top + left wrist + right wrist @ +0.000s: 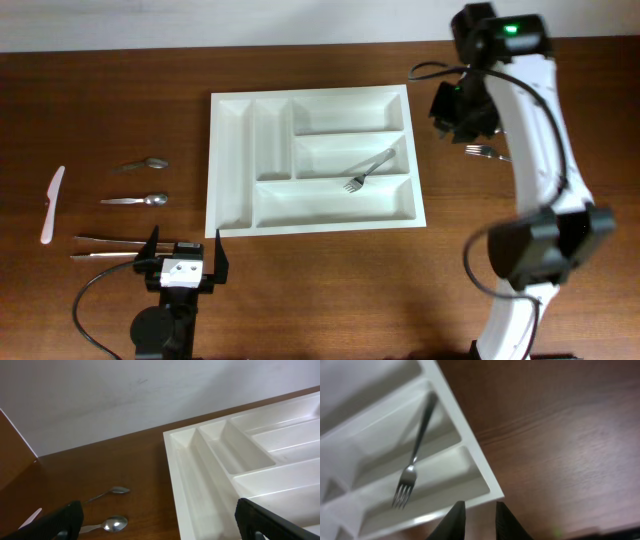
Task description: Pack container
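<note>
At left, near two spoons (135,200), left gripper (186,238) spread wide, empty. Mid-table (300,300), the container (232,160), a fork (368,170) slanted across the divider between its middle and lowest long compartments. Just right of it, right gripper (479,505), fingers nearly together, nothing between.

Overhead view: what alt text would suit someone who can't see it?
A white cutlery tray sits on a wooden table, one fork lying across a divider. Spoons and a white knife lie to its left; a second fork lies right, by a robot arm.
</note>
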